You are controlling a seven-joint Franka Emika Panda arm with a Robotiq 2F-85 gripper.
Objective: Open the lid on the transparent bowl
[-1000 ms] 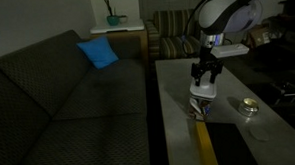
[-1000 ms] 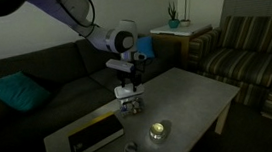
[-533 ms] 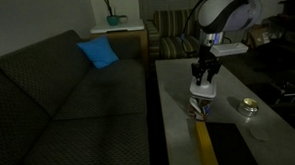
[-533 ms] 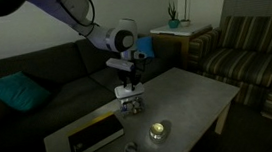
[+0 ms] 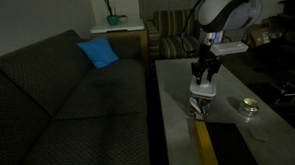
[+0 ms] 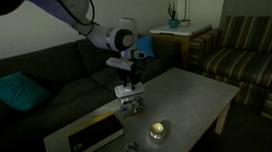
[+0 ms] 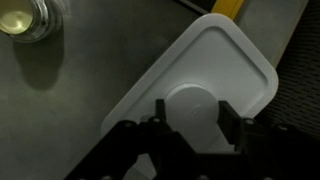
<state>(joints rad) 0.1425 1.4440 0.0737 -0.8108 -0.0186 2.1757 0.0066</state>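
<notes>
In the wrist view the pale white rounded-square lid fills the middle, with a round raised knob at its centre. My gripper comes straight down on it, one dark finger pressed to each side of the knob, shut on it. In both exterior views the gripper points down onto the lid. The transparent bowl shows faintly under the lid on the grey table. In the wrist view the lid hides it.
A small shiny gold-tinted tin stands on the table a short way from the bowl. A dark book with a yellow edge lies near the table's end. A dark sofa with a blue cushion runs along the table.
The fingers have drawn in onto the lid's knob. The arm, lid and bowl stay where they were.
</notes>
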